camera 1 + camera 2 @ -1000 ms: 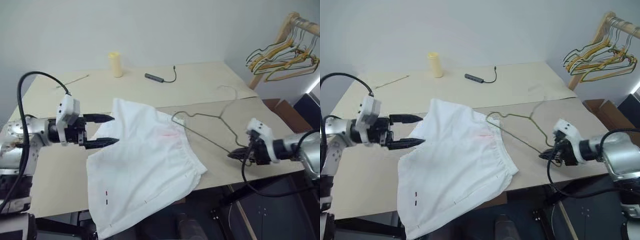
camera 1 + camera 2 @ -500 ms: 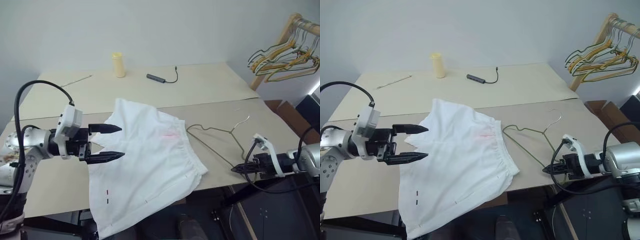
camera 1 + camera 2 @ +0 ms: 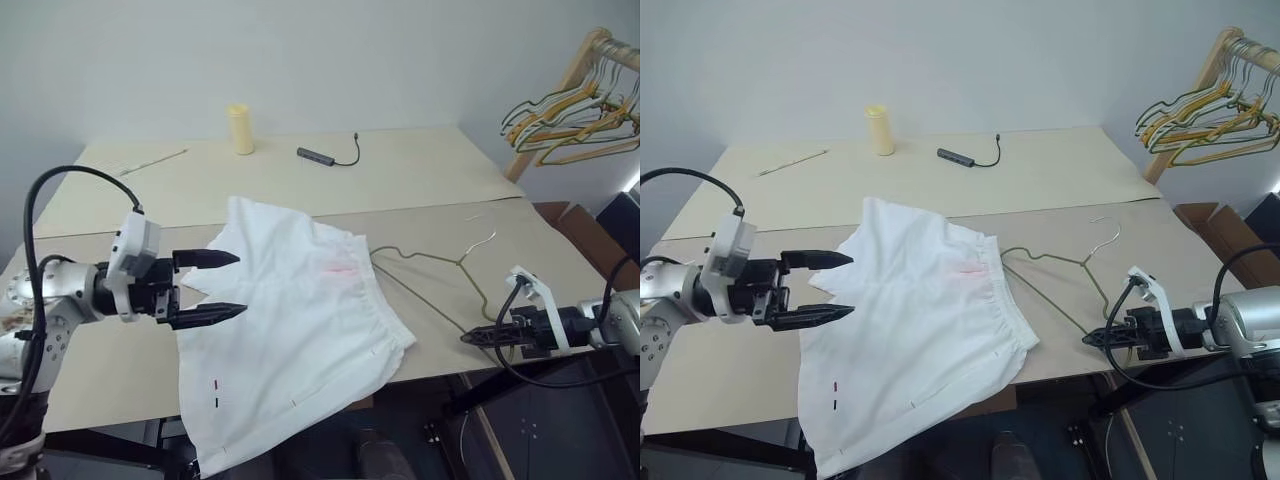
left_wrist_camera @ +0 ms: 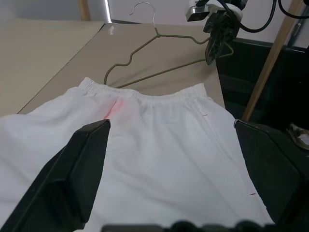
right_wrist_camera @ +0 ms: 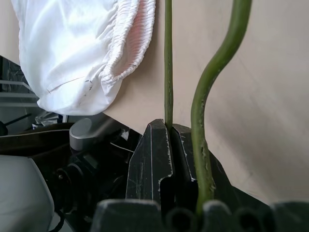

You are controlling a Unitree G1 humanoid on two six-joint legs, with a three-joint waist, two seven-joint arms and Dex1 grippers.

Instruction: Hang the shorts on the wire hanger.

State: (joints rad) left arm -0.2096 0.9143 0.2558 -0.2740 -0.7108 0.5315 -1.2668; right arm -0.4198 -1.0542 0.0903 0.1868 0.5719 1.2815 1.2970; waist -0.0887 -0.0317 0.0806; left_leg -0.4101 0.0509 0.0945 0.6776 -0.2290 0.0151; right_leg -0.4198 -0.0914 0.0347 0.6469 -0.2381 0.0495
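The white shorts (image 3: pixel 290 330) lie spread on the table (image 3: pixel 400 170), with one leg hanging over the front edge. A faint pink smudge sits near the gathered waistband. My left gripper (image 3: pixel 240 283) stands open at the shorts' left edge, its fingers (image 4: pixel 72 183) spread wide over the fabric. The wire hanger (image 5: pixel 168 58) is held tilted over the table to the right of the waistband, its hook pointing to the back right. My right gripper (image 3: pixel 468 338) is shut on the wire hanger's near corner at the table's front right edge.
A yellow cylinder (image 3: pixel 239 129), a dark adapter with a cable (image 3: pixel 318 156) and a thin stick (image 3: pixel 155 160) lie at the back of the table. A wooden rack with bunched yellow and green hangers (image 3: pixel 570 100) stands at the far right.
My right wrist has rolled, and the wire hanger has dropped from a raised tilt to a lower one, sliding slightly right of the waistband. The left gripper has stayed open.
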